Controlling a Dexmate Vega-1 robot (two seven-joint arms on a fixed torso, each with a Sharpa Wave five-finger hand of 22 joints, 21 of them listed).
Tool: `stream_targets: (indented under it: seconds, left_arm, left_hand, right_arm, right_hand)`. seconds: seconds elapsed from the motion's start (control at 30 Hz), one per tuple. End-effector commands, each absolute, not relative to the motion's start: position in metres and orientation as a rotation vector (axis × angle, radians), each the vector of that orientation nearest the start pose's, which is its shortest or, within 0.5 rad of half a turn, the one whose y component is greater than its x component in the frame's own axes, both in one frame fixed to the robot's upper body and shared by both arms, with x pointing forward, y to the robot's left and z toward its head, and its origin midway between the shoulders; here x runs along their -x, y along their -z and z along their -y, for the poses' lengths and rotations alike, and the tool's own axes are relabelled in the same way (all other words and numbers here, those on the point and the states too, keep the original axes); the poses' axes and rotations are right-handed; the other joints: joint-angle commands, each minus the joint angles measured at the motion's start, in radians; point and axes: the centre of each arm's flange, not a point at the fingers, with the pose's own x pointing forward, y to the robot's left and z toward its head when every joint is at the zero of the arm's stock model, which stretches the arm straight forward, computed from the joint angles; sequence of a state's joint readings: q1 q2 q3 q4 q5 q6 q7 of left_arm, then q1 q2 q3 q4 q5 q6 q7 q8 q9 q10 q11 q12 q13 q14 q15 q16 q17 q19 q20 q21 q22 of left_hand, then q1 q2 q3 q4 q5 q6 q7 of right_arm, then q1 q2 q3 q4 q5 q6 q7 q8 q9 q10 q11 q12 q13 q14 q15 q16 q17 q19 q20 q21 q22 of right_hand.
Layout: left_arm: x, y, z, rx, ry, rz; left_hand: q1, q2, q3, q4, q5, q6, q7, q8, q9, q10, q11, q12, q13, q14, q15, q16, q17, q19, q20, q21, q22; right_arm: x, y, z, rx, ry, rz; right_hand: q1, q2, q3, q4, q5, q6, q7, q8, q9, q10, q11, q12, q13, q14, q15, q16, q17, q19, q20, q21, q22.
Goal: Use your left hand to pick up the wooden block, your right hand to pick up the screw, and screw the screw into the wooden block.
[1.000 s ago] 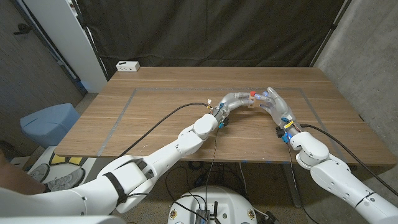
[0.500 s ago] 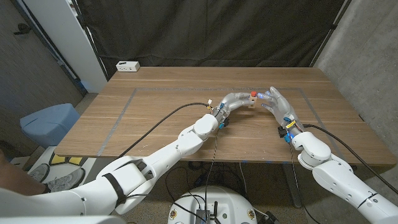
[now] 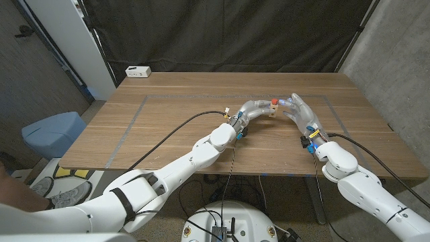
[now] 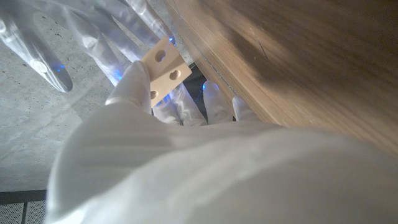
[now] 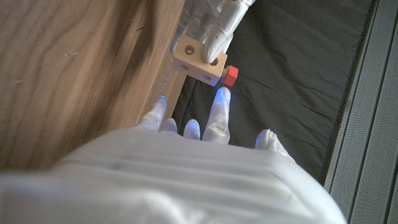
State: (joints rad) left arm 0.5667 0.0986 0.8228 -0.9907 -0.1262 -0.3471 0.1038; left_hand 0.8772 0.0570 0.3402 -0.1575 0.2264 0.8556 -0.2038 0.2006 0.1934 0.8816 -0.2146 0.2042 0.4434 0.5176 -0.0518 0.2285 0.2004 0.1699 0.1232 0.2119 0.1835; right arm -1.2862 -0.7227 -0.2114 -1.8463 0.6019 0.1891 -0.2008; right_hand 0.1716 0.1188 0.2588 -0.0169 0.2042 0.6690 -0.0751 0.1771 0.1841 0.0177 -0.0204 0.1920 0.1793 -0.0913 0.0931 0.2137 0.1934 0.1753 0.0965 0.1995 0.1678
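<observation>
My left hand [image 3: 252,108] grips a small pale wooden block [image 3: 271,112] just above the table's middle right. A red screw [image 3: 275,102] sticks out of the block's top. In the right wrist view the screw's red head [image 5: 231,75] stands out from the block [image 5: 198,62], and one of my right hand's fingertips [image 5: 221,94] lies right beside it. My right hand [image 3: 299,111] is next to the block with its fingers spread and holds nothing. The left wrist view shows the block [image 4: 165,65] with round holes, pinched in my left hand's fingers.
A small white box [image 3: 138,70] sits at the table's far left corner. A blue bin [image 3: 54,131] stands on the floor off the table's left side. Grey tape lines [image 3: 134,114] mark a rectangle on the wooden table [image 3: 181,94].
The block with the red screw has stayed in place in my left hand. Both hands also stay where they were.
</observation>
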Motion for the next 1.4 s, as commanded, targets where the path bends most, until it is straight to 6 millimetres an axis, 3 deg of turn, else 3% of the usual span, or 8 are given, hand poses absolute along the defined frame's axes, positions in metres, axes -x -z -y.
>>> stream_targets:
  seconds: [0.03,0.17,0.5,0.73,1.4]
  left_arm:
    - [-0.649,0.041,0.028,-0.403,0.526,0.673]
    - [-0.649,0.041,0.028,-0.402,0.526,0.674]
    - [-0.648,0.041,0.028,-0.403,0.527,0.673]
    - [-0.648,0.041,0.028,-0.403,0.527,0.673]
    - [-0.648,0.041,0.029,-0.406,0.529,0.675]
  left_hand:
    - [-0.01,0.027,0.016,0.005,0.007,0.052,0.032,0.01,0.003,0.012,-0.001,0.009,0.001,0.01,-0.059,0.001,0.0,0.014,0.0,0.004,0.005]
    - [-0.009,0.027,0.016,0.004,0.006,0.05,0.035,0.009,0.003,0.013,-0.001,0.009,0.002,0.01,-0.06,0.001,0.0,0.015,0.0,0.005,0.005]
    - [-0.009,0.028,0.016,0.004,0.006,0.051,0.035,0.01,0.003,0.012,0.0,0.009,0.002,0.009,-0.059,0.001,0.0,0.016,-0.002,0.005,0.005]
    - [-0.01,0.028,0.016,0.005,0.006,0.051,0.034,0.009,0.003,0.012,0.0,0.009,0.002,0.009,-0.058,0.001,0.0,0.016,-0.001,0.005,0.005]
    - [-0.01,0.028,0.017,0.005,0.006,0.053,0.032,0.01,0.003,0.012,0.0,0.009,0.002,0.01,-0.059,0.002,0.0,0.016,-0.001,0.004,0.005]
  right_arm:
    - [-0.541,0.067,0.298,0.069,-0.16,0.564]
    - [-0.542,0.065,0.298,0.077,-0.165,0.564]
    - [-0.544,0.063,0.296,0.087,-0.188,0.56]
    - [-0.546,0.061,0.295,0.102,-0.209,0.559]
    - [-0.552,0.057,0.291,0.11,-0.245,0.557]
  right_hand:
    - [0.002,-0.009,0.009,0.003,0.004,-0.026,-0.002,-0.006,0.003,-0.024,0.0,-0.008,0.004,-0.018,0.007,-0.011,0.003,-0.017,0.008,-0.009,0.003]
    - [-0.001,-0.01,0.01,0.002,0.003,-0.073,-0.017,-0.009,0.004,-0.059,-0.009,-0.015,0.005,-0.03,0.01,-0.015,0.005,-0.028,0.01,-0.012,0.003]
    - [-0.013,-0.014,0.009,0.004,0.002,-0.126,-0.025,-0.007,0.004,-0.116,-0.021,-0.021,0.005,-0.062,0.017,-0.022,0.008,-0.063,0.02,-0.02,0.003]
    - [-0.03,-0.022,0.002,0.011,0.001,-0.169,-0.014,-0.007,0.004,-0.154,-0.024,-0.02,0.004,-0.088,0.021,-0.024,0.011,-0.088,0.025,-0.021,0.003]
    - [-0.049,-0.027,-0.005,0.019,0.002,-0.184,-0.014,0.003,0.003,-0.18,-0.026,-0.015,0.003,-0.113,0.027,-0.024,0.014,-0.118,0.032,-0.022,0.004]
